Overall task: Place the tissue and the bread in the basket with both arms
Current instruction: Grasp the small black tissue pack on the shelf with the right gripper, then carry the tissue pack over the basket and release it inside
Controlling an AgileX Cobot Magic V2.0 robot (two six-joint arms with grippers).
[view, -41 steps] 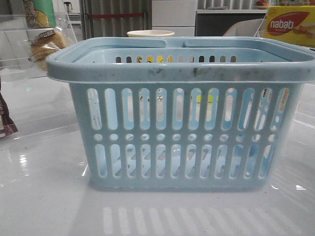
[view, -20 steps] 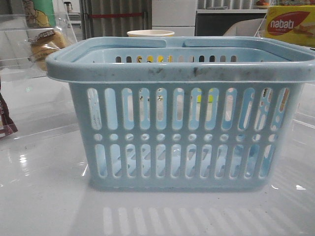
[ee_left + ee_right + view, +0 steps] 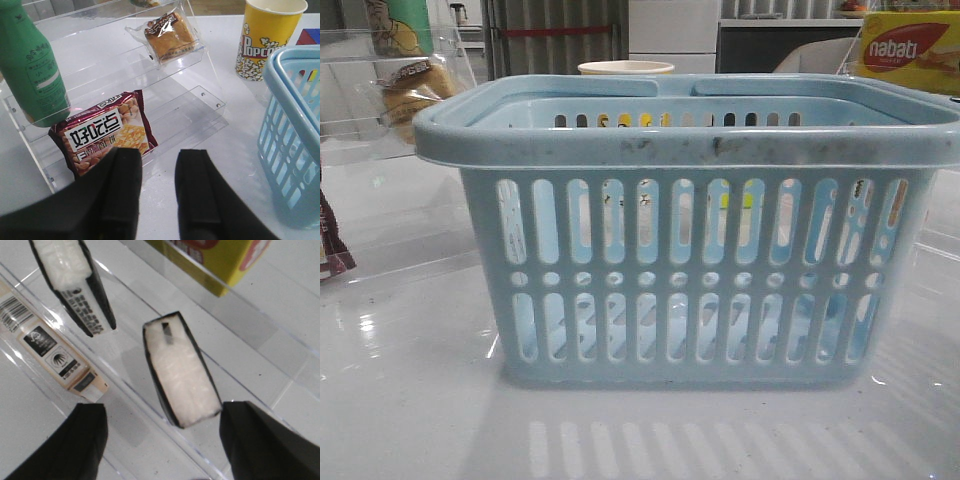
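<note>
Both reaches are just starting: the left gripper [image 3: 157, 192], fingers parted and empty, must advance to the bread [image 3: 169, 36] on the far shelf, while the right gripper [image 3: 162, 440], fingers wide and empty, must advance to the tissue [image 3: 181, 374] just ahead, with the basket [image 3: 690, 150] waiting between.

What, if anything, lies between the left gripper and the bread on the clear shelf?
The maroon snack packet lies on the lower step just ahead of the open left gripper. The bread sits on a higher step of the clear shelf, beyond it.
</note>
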